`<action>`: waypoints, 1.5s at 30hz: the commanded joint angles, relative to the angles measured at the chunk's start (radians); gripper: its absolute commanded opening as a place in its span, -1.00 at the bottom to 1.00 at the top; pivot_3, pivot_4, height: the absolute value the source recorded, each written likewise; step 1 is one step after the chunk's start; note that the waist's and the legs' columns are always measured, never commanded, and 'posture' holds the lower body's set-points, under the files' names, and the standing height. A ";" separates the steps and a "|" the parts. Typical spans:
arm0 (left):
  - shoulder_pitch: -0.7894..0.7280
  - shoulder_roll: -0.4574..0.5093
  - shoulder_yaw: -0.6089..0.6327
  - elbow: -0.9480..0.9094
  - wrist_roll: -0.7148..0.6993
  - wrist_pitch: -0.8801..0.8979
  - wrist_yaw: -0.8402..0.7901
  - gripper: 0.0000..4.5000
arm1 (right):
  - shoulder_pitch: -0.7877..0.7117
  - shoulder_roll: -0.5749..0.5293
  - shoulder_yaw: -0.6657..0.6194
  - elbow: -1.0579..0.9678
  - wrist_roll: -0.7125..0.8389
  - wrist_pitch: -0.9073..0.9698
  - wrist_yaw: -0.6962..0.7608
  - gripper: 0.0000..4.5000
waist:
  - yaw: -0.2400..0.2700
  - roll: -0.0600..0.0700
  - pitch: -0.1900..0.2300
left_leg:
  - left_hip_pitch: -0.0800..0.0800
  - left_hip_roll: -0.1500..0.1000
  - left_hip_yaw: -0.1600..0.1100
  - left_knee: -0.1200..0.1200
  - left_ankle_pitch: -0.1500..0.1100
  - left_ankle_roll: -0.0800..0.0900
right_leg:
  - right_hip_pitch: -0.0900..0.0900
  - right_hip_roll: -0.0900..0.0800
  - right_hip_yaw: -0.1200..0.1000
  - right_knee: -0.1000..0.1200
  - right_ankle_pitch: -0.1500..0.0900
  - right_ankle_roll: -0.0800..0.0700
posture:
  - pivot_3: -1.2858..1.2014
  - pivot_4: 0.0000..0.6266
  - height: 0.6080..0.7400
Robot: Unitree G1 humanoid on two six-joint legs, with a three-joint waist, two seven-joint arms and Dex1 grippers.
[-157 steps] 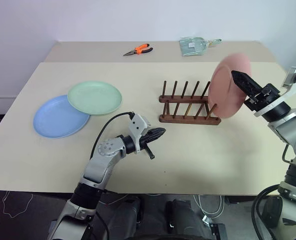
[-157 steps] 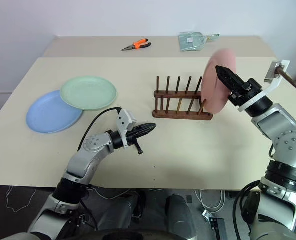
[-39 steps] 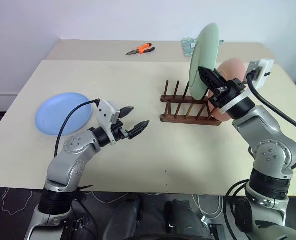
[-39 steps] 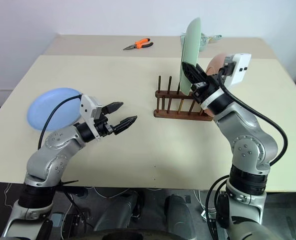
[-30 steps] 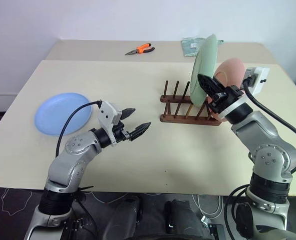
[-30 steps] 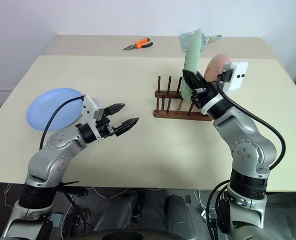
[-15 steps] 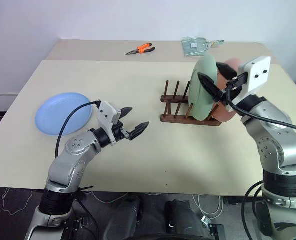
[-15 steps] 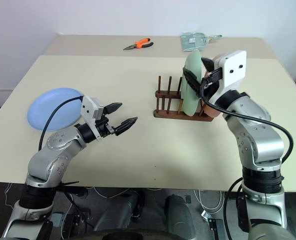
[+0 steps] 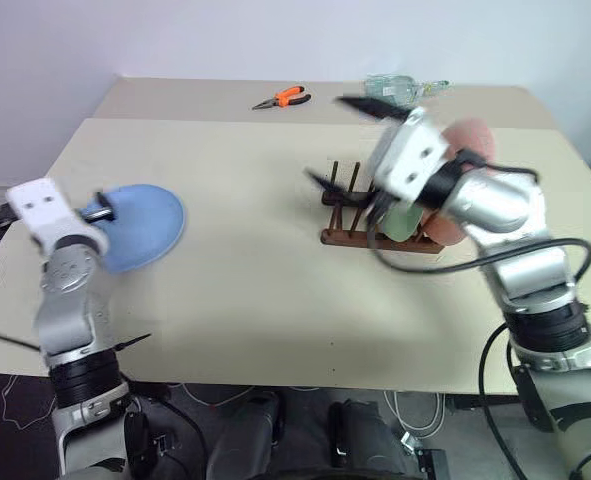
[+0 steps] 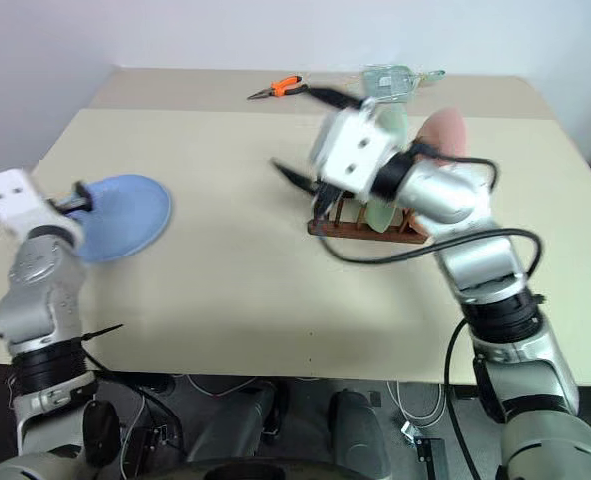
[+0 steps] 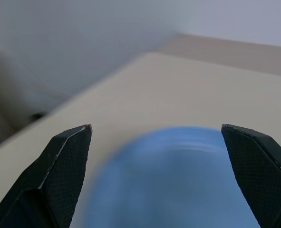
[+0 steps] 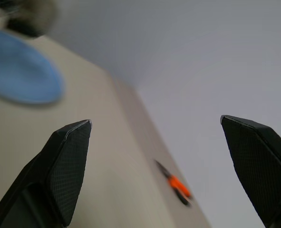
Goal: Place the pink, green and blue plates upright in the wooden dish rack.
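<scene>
The wooden dish rack [image 9: 375,214] stands right of the table's [image 9: 255,290] centre with the green plate [image 9: 403,217] and the pink plate [image 9: 467,150] upright in it, pink on the right. The blue plate [image 9: 145,225] lies flat near the table's left edge. Both claws stand wide apart and hold nothing: the right gripper [image 12: 161,142] hangs above the rack's left end, the left gripper [image 11: 157,137] points at the blue plate, and orange pliers [image 9: 279,98] lie at the far edge.

A: What's sitting on that beige table [image 9: 245,290] right now?

B: Blue plate [image 9: 145,222] is lying flat near the left edge, wooden dish rack [image 9: 360,222] is standing mid-right, and orange pliers [image 9: 279,98] plus a clear packet [image 9: 400,88] are lying along the back.
</scene>
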 commanded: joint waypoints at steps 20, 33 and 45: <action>-0.082 -0.115 0.245 -0.031 -0.417 0.370 0.040 -0.98 | 0.083 0.094 0.063 0.017 -0.112 -0.070 0.083 1.00 | 0.001 -0.004 -0.002 | 0.002 0.000 -0.001 0.001 0.001 -0.003 | 0.002 0.000 -0.001 0.001 0.001 0.001 | 0.03 -0.52 0.79; -0.343 -0.030 -0.243 -0.269 -0.402 0.406 -0.153 -0.98 | 0.028 0.124 0.113 0.104 -0.314 -0.196 0.020 1.00 | -0.021 -0.006 -0.001 | 0.001 0.000 0.000 -0.001 0.004 -0.007 | 0.002 0.000 0.000 0.001 0.001 0.001 | 0.03 -0.52 0.79; -0.391 -0.097 -0.216 -0.363 -0.553 0.540 -0.130 -1.00 | -0.040 0.180 0.140 0.313 -0.510 -0.251 -0.110 0.15 | -0.029 -0.007 -0.001 | 0.001 0.000 0.000 -0.001 0.006 -0.010 | 0.001 0.001 0.000 0.005 0.002 -0.001 | 0.03 -0.52 0.79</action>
